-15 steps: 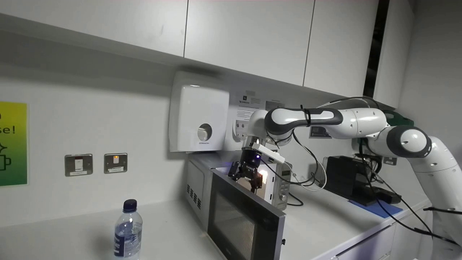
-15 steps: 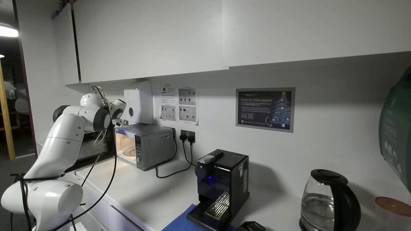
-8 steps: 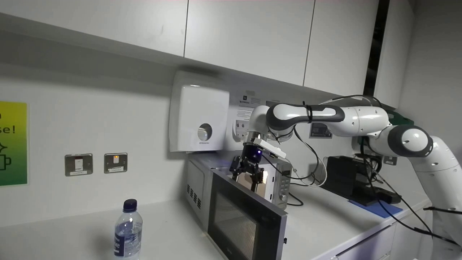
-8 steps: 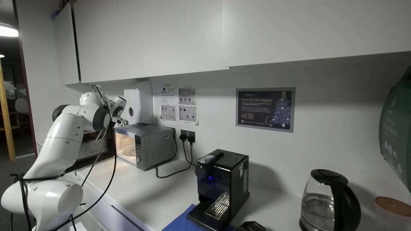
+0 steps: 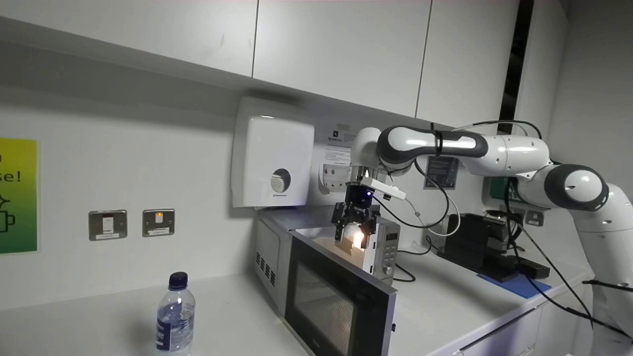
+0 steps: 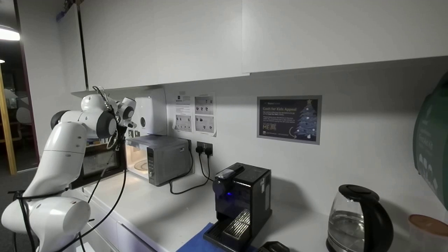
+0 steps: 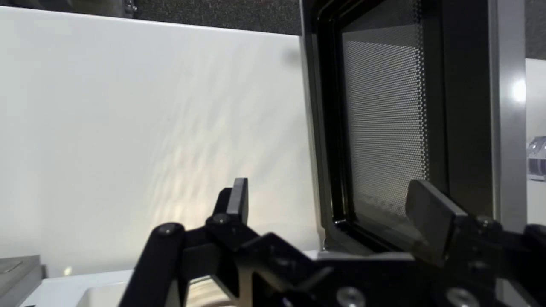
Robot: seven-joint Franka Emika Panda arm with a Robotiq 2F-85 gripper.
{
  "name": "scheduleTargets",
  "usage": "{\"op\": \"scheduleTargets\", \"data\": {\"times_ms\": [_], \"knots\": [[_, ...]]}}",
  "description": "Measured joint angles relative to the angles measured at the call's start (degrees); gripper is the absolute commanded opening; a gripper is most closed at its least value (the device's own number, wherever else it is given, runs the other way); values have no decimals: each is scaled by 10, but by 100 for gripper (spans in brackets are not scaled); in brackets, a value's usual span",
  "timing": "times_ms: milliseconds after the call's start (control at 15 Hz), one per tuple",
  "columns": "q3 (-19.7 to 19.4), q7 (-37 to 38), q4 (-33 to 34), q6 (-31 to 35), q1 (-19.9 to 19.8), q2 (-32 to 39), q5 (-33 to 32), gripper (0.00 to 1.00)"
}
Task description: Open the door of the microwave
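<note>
The silver-grey microwave (image 5: 272, 257) stands on the white counter, also seen in an exterior view (image 6: 169, 161). Its door (image 5: 321, 311) stands wide open, swung out from the lit cavity. The door's inner side with its mesh window shows in the wrist view (image 7: 384, 111) and in an exterior view (image 6: 99, 162). My gripper (image 5: 352, 240) points down with its fingers apart and nothing between them. It is in front of the lit cavity, on the inner side of the door, around the height of the door's top edge. In the wrist view the gripper (image 7: 328, 200) appears clear of the door.
A water bottle (image 5: 175, 316) stands on the counter on the door's outer side. A white wall box (image 5: 274, 153) hangs above the microwave. A black coffee machine (image 6: 245, 199) and a kettle (image 6: 357, 220) stand farther along. Cables hang from the arm.
My gripper has risen and moved right in an exterior view, its fingertips coming up from behind the door's top edge. The door's free edge has shifted slightly right there.
</note>
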Motion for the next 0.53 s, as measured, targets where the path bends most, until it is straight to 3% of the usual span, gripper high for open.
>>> {"op": "scheduleTargets", "data": {"times_ms": [533], "knots": [[-14,61,-21,-100,1,-88,-98,100]]}}
